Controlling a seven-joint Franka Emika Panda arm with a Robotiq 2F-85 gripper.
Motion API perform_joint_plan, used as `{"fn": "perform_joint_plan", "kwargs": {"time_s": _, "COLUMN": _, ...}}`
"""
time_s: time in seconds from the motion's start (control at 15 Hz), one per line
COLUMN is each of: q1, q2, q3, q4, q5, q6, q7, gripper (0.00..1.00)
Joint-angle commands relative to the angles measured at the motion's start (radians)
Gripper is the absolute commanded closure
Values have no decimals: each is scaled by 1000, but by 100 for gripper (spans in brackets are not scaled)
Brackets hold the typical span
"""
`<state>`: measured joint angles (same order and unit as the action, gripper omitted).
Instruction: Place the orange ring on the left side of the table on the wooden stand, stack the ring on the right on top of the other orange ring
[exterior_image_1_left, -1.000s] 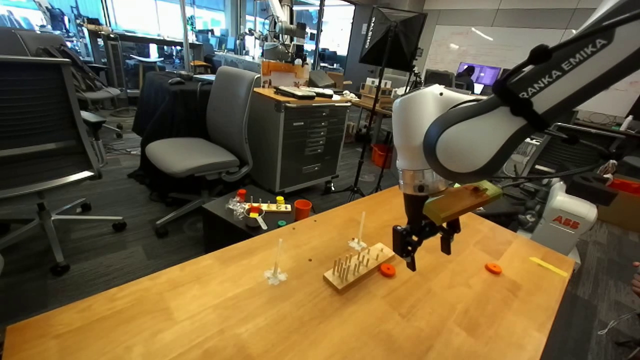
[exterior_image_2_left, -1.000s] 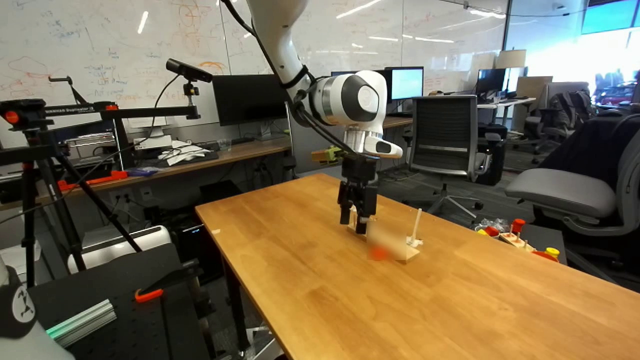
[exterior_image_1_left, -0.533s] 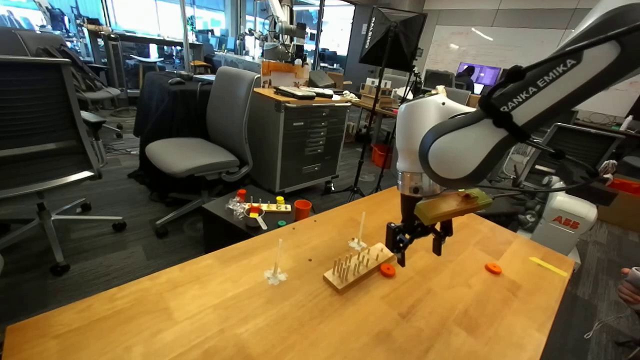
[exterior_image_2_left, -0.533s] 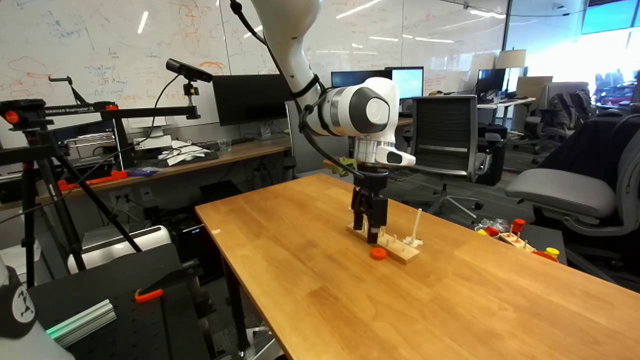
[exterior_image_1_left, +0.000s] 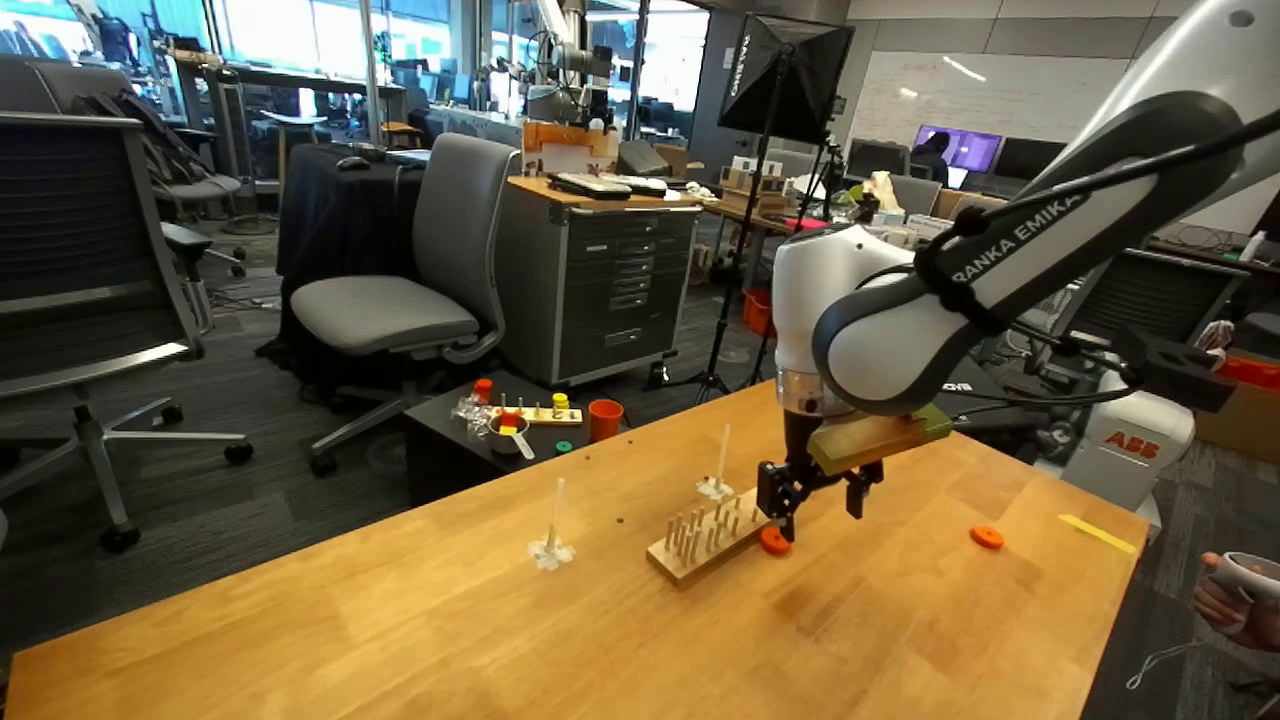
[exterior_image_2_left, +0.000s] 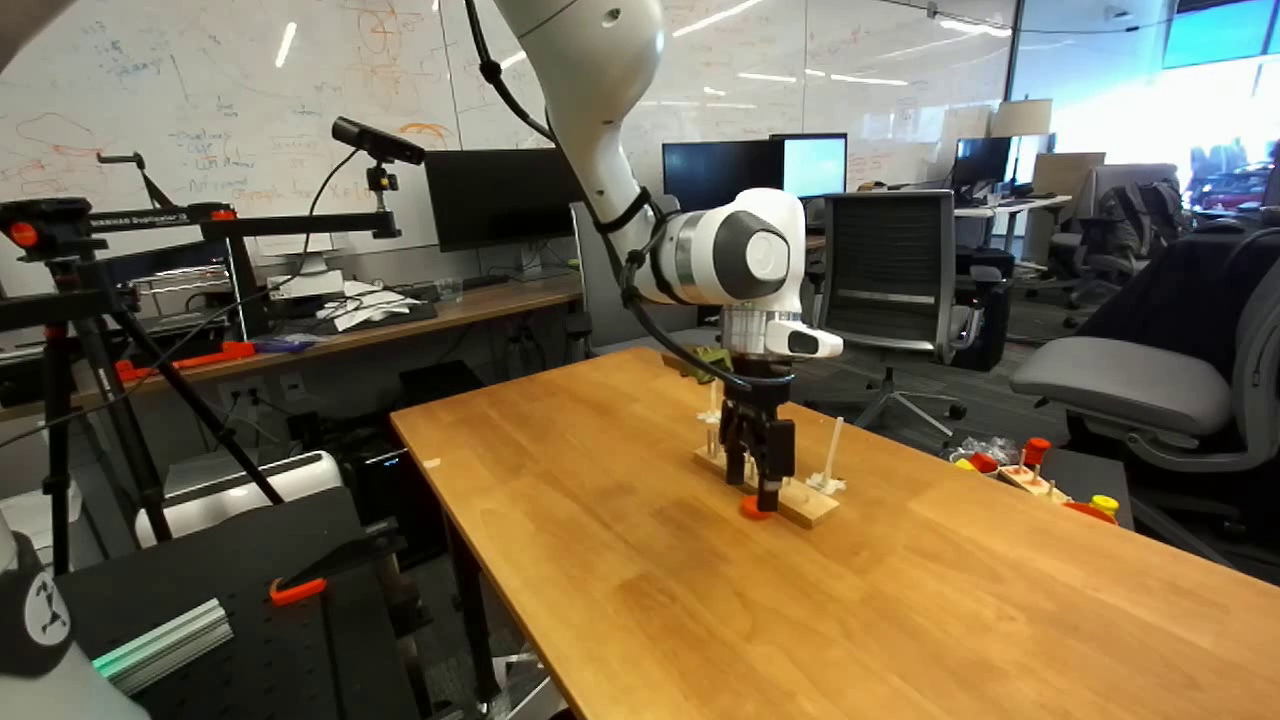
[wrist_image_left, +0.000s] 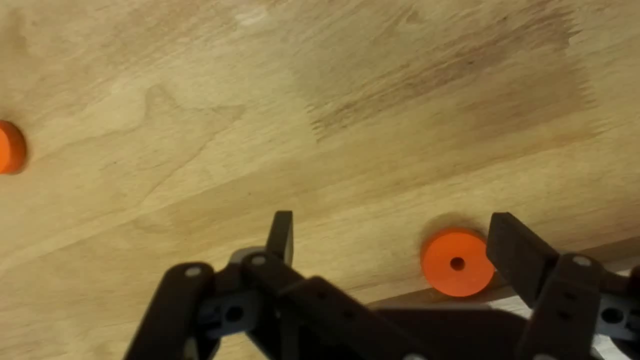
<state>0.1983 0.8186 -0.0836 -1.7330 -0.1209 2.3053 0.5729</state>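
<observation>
An orange ring (exterior_image_1_left: 771, 548) lies on the honey-coloured table (exterior_image_1_left: 860, 640) close beside the wooden stand (exterior_image_1_left: 683, 572). The stand is a pale base with several thin pegs; it also shows in an exterior view (exterior_image_2_left: 815, 507). My gripper (exterior_image_1_left: 821, 523) is open and empty, low above the table by this ring. One finger partly covers the ring in both exterior views (exterior_image_2_left: 750, 508). In the wrist view the ring (wrist_image_left: 445, 275) sits between the fingers, nearer the right one. A second orange ring (exterior_image_1_left: 987, 538) lies farther right and shows at the wrist view's left edge (wrist_image_left: 10, 148).
Two thin whitish uprights stand taped to the table, one (exterior_image_1_left: 722, 460) just behind the stand and one (exterior_image_1_left: 555, 515) to its left. Yellow tape (exterior_image_1_left: 1098, 533) lies near the table's right edge. A hand with a white controller (exterior_image_1_left: 1245, 585) shows at far right. A dark side table holds an orange cup (exterior_image_1_left: 605, 420).
My gripper has come down and moved toward the ring beside the stand, staying open. The rings and stand have not moved. The hand with the controller has come further into view.
</observation>
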Motion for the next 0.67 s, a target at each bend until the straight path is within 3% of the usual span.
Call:
{"fn": "perform_joint_plan", "kwargs": {"time_s": 0.0, "q1": 35, "q2": 90, "q3": -33, "q4": 112, "q5": -22, "q6": 1, "q7": 3, "gripper": 0}}
{"fn": "perform_joint_plan", "kwargs": {"time_s": 0.6, "q1": 53, "q2": 218, "q3": -23, "q4": 266, "q5": 0, "q6": 21, "q7": 5, "gripper": 0}}
